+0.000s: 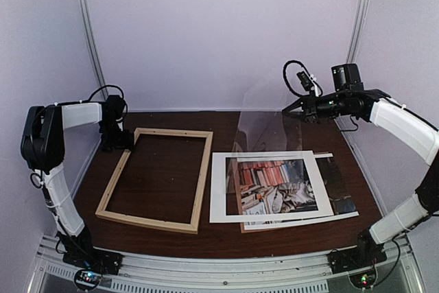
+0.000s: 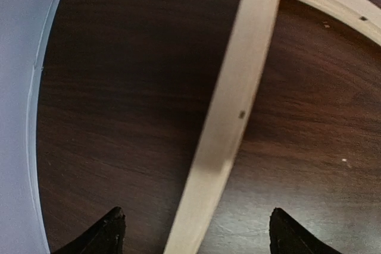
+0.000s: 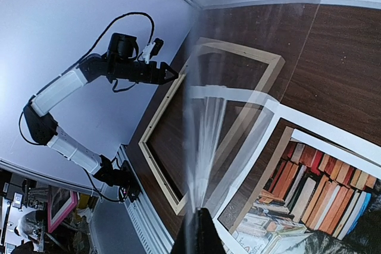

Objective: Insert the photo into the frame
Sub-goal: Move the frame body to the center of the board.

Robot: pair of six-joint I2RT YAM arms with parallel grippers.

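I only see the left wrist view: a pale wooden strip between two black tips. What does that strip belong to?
Observer: The frame, an empty wooden rectangle lying flat on the left half of the table.
Operator: And where is the photo?
Observer: The photo lies face up to the right of the frame, outside it.
Operator: What is the other arm doing?
Observer: The right gripper is shut on a clear sheet, held up in the air.
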